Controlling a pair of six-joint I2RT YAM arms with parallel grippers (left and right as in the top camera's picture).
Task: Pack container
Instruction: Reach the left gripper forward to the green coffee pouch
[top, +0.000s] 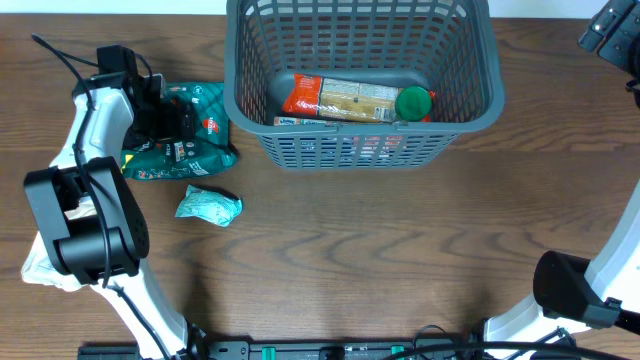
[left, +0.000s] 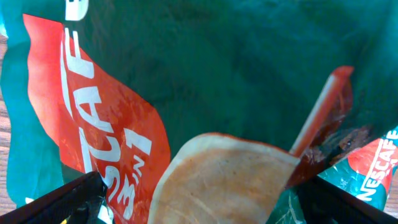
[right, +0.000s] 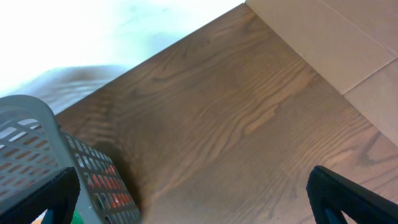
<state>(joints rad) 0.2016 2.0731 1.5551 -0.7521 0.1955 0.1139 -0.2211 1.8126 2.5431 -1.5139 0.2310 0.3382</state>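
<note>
The container (top: 470, 115) is a large grey lattice basket at the table's far middle. It holds a red and beige packet (top: 345, 97), a green-lidded item (top: 414, 103) and a flat pack along its front wall. A green Nescafe bag (top: 205, 110) lies on the table left of the basket and fills the left wrist view (left: 205, 68). My left gripper (top: 172, 120) is low over this bag, open, with its fingers (left: 205, 202) spread either side of the printed cup. My right gripper (top: 612, 32) is open and empty (right: 193, 196) above bare table, right of the basket's corner (right: 37, 143).
A small pale teal packet (top: 208, 205) lies on the table in front of the Nescafe bag. A white crumpled thing (top: 45, 265) sits by the left arm's base. A light board (right: 336, 43) runs along the table's far right edge.
</note>
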